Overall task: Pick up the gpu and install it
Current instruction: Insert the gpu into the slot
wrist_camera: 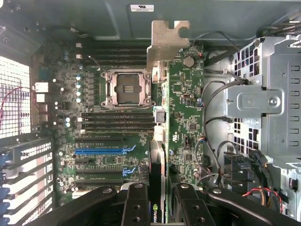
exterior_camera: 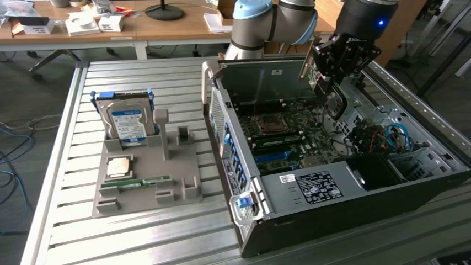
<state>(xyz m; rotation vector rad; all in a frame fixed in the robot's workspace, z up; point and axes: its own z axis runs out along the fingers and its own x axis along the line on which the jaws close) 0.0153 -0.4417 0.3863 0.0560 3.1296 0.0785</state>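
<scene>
Workshop room, wooden desks (exterior_camera: 176,27) cluttered with small boxes running along the back; slatted aluminium table (exterior_camera: 147,232) taking up the foreground. An open computer case (exterior_camera: 331,221) of dark sheet metal is lying on its side on the slats, with a green motherboard (wrist_camera: 117,155) facing up inside. The black gripper (exterior_camera: 335,61) is hanging over the case's far end, and its fingers (wrist_camera: 136,202) are pressing together on the gpu (exterior_camera: 315,70), one on each flat face. The wrist view is looking down the gpu (wrist_camera: 158,169) edge-on: a thin dark plate ending in a bare stepped metal bracket (wrist_camera: 167,42), held in the air above the board and touching none of it. Directly beneath are sitting the square CPU socket (wrist_camera: 126,88) with its shiny frame, rows of long dark slots and a blue slot (wrist_camera: 101,150). A perforated grey drive cage (wrist_camera: 263,99) and loose black cables (wrist_camera: 214,108) are crowding one side of the card's line. At the exterior view's left, well apart from the case, a matte grey fixture (exterior_camera: 176,182) is holding a silver hard drive (exterior_camera: 127,118) upright in blue clips and a narrow green memory stick (exterior_camera: 140,182) lying flat.
</scene>
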